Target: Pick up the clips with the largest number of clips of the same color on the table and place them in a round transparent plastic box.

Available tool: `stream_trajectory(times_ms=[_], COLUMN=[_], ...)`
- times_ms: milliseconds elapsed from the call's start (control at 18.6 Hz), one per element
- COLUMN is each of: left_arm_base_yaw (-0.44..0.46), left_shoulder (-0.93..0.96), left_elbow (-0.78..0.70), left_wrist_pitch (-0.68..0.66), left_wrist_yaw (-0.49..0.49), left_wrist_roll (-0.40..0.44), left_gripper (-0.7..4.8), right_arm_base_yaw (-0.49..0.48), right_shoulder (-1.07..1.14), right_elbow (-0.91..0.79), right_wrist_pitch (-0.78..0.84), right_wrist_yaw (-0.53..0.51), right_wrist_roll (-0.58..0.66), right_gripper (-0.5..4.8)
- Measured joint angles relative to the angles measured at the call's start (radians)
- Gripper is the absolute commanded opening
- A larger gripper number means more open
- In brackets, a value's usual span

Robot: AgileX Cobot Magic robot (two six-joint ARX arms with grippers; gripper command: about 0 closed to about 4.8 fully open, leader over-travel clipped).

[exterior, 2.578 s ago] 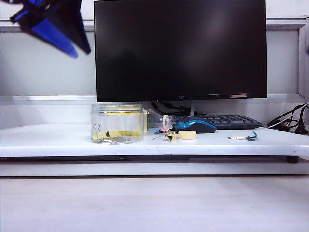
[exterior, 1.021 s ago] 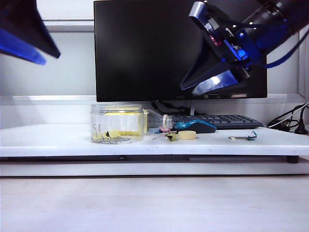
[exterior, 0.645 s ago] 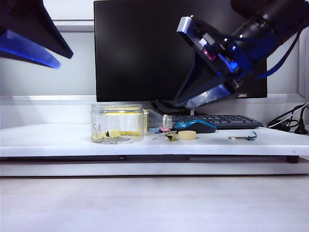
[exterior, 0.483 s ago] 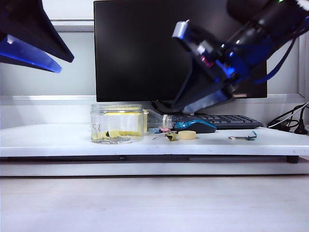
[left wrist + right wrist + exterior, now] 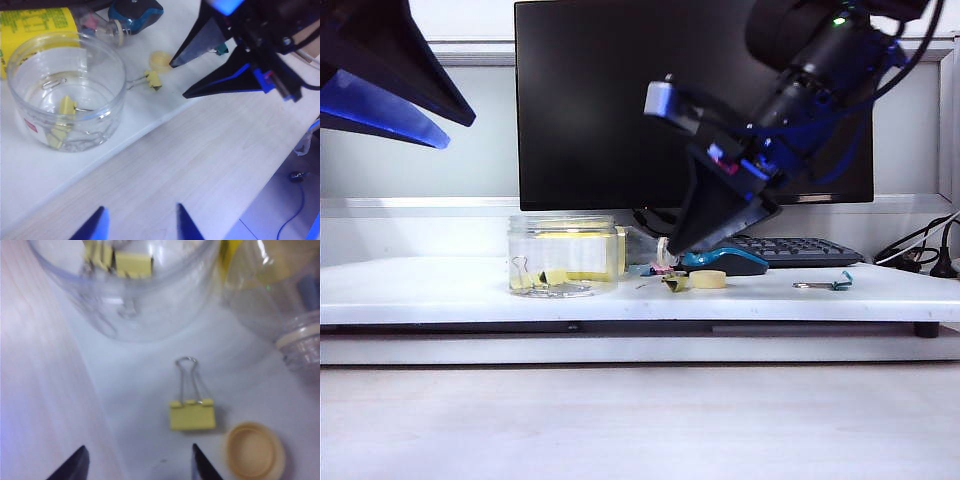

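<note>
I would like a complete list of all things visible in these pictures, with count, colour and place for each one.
round transparent plastic box: one, clear, left part of the white shelf.
yellow clips in the box: two, on its floor.
yellow clip: one, on the shelf between box and disc.
disc: one, pale yellow, beside that clip.
teal clip: one, right part of the shelf.
bottle: one, clear, lying behind the clip.
mouse: one, blue and black, behind the disc.
keyboard: one, dark, under the monitor.
monitor: one, black, at the back.
cables: dark, far right.
left gripper: open, high at the left.
right gripper: open, above the loose yellow clip.
</note>
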Motion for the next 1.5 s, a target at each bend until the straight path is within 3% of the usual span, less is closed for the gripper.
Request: stream_trajectory(times_ms=[537,1397,1504], left_arm_base_yaw=[0.0,0.0,0.0], left_shoulder=[0.0,0.0,0.0], left_elbow=[0.0,0.0,0.0], left_wrist_pitch=[0.019,0.03,0.031], left_wrist_yaw=[0.0,0.001,0.0], left_wrist_roll=[0.0,0.0,0.0], left_gripper=[1.83,1.83,1.83], right_arm_base_yaw=[0.011,0.042,0.046], right_shoulder=[0.069,0.124,0.131], right_elbow=[0.056,0.058,0.067], right_wrist_pitch=[-0.032,0.043,0.045], right_wrist_yaw=[0.087,0.112,0.115], right_wrist_roll=[-0.089,-0.095,-0.095], right_gripper=[2.62,2.61,2.05])
